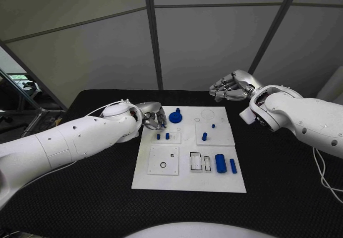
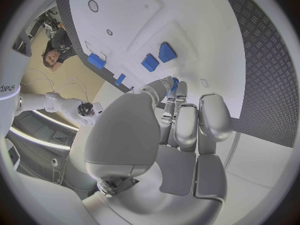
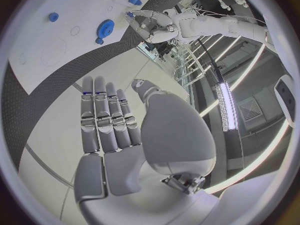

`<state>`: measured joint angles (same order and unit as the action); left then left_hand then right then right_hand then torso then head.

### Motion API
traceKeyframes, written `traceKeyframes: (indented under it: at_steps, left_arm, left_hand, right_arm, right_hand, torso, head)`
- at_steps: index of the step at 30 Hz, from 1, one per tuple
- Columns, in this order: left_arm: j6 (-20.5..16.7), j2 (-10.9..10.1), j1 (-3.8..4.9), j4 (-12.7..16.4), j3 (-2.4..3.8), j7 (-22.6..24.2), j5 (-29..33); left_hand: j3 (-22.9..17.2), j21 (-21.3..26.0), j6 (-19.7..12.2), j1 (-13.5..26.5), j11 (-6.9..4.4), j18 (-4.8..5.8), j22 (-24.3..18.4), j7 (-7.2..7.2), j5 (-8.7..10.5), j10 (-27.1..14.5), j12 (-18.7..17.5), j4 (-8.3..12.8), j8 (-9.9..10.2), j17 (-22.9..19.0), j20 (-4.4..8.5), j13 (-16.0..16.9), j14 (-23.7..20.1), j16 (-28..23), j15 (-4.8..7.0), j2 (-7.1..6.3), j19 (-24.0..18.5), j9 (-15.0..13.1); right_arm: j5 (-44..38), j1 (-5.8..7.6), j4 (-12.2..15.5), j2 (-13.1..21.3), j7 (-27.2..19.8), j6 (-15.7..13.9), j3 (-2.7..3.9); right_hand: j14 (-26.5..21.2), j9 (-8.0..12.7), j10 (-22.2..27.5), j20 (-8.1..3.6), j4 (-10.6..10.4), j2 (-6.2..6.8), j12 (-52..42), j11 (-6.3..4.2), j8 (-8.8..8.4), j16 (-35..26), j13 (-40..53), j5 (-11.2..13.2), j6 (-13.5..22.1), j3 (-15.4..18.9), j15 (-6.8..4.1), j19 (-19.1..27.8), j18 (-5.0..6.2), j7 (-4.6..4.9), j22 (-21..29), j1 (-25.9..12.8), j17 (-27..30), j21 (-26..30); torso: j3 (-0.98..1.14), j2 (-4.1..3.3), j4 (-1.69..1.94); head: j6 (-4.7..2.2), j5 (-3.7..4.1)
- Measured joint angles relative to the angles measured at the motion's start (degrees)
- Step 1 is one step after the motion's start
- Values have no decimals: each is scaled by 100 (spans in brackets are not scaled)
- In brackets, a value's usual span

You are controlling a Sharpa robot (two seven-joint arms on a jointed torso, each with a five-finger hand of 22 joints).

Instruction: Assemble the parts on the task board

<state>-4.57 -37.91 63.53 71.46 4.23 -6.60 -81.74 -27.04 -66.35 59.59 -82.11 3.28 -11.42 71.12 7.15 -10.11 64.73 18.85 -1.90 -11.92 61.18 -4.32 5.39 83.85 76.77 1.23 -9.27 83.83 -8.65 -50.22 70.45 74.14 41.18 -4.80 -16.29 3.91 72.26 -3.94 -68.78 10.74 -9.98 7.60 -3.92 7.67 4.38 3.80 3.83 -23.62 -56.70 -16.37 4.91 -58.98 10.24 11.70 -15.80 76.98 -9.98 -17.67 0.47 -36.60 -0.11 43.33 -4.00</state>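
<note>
Now, your bench (image 1: 85,208) carries the task board (image 1: 189,184) at its middle. Your left hand (image 1: 151,119) sits over the board's far left corner, its fingers curled close beside a small blue part; you cannot tell whether they grip it. Your right hand (image 1: 230,85) hovers beyond the board's far right corner, fingers straight and holding nothing. Blue parts (image 1: 221,163) lie near the board's right edge, and a blue gear (image 1: 176,117) stands near its far edge.
</note>
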Motion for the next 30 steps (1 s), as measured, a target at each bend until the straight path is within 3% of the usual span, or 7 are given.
traceKeyframes:
  at_steps: [30]
  left_arm:
    - [24,187,-44,-165,6,-14,16]
  left_hand:
    - [0,0,41,0,-10,0,4,0,22,54,0,0,0,3,0,1,0,23,0,0,0,5]
  right_arm:
    - [0,-2,-2,-17,-2,6,0]
  right_hand:
    - [0,0,0,0,0,0,0,0,0,0,0,0,0,0,0,0,0,0,-1,0,-1,0]
  torso:
    - [0,0,-1]
  head:
    - [35,-11]
